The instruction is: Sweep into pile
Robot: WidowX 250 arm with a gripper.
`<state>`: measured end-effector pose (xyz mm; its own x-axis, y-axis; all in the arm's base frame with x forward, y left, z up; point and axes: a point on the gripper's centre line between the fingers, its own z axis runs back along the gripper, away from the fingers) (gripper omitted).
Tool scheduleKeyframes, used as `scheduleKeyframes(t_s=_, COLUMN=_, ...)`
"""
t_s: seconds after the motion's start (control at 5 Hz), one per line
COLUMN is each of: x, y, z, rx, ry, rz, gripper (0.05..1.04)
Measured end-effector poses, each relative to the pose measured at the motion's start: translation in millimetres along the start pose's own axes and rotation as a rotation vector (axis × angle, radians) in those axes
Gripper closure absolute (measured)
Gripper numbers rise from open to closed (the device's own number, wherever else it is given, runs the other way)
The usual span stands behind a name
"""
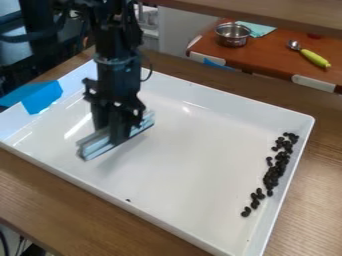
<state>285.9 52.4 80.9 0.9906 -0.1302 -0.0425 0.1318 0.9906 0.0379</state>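
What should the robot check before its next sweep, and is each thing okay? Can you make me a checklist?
1. Hand has the sweeping bar: ok.
2. Dark beans are inside the white tray: ok, all the ones I can see.
3. Bar is next to the beans: not ok, it's across the tray from them.
4. Beans make one neat pile: not ok, they're strung out in a line near the wall.
5. Bar touches the tray's floor: cannot tell.
6. Little dark speck is a bean bit: cannot tell.
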Motion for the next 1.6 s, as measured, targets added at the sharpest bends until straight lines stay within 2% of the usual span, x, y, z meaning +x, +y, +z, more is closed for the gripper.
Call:
scheduleKeyframes(t_s=0.2, x=-9.9, y=-11.1, z=-7.5, rx=-0.030, ry=-0.027, rz=0.014, gripper=0.711)
scheduleKeyframes(t_s=0.4, x=-11.2, y=-19.9, z=-17.9, rx=-0.042, ry=-0.086, rz=0.025, gripper=0.711)
scheduleKeyframes(t_s=0.6, x=-7.2, y=-23.9, z=-20.5, rx=-0.037, ry=-0.116, rz=0.034, gripper=0.711)
scheduleKeyframes(t_s=0.8, x=-5.9, y=-27.5, z=-21.4, rx=-0.028, ry=-0.124, rz=0.042, gripper=0.711)
scheduleKeyframes(t_s=1.0, x=-5.1, y=-38.0, z=-21.4, rx=-0.040, ry=-0.118, rz=0.055, gripper=0.711)
scheduleKeyframes(t_s=1.4, x=-11.9, y=-84.0, z=-17.9, rx=-0.100, ry=-0.091, rz=0.062, gripper=0.711)
scheduleKeyframes(t_s=1.6, x=-11.2, y=-101.2, z=-18.4, rx=-0.110, ry=-0.095, rz=0.060, gripper=0.711)
